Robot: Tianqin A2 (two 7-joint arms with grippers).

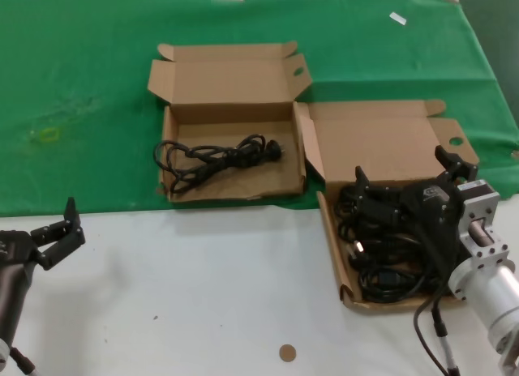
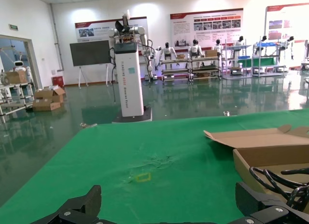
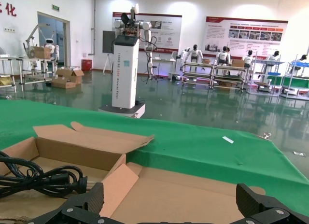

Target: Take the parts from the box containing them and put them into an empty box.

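Observation:
The box containing the parts [image 1: 331, 230] lies at the right, lid back, with a tangled heap of black power cords [image 1: 389, 267] inside. My right gripper [image 1: 405, 175] hovers over that heap, open, with nothing between its fingers; in the right wrist view the right gripper [image 3: 171, 200] shows only the bare cardboard lid [image 3: 193, 190] between them. The other box [image 1: 235, 80] sits at the centre on the green cloth and holds one cord bundle [image 1: 219, 157], also visible as the cord bundle [image 3: 38, 178]. My left gripper [image 1: 55, 222] waits open at the near left, apart from both boxes.
A green cloth [image 1: 81, 92] covers the far half of the table; the near half is white [image 1: 203, 287]. A small brown disc [image 1: 287, 352] lies near the front edge. The cloth carries a yellow mark [image 1: 46, 134] at the left and a white tag [image 1: 396, 18] at the back.

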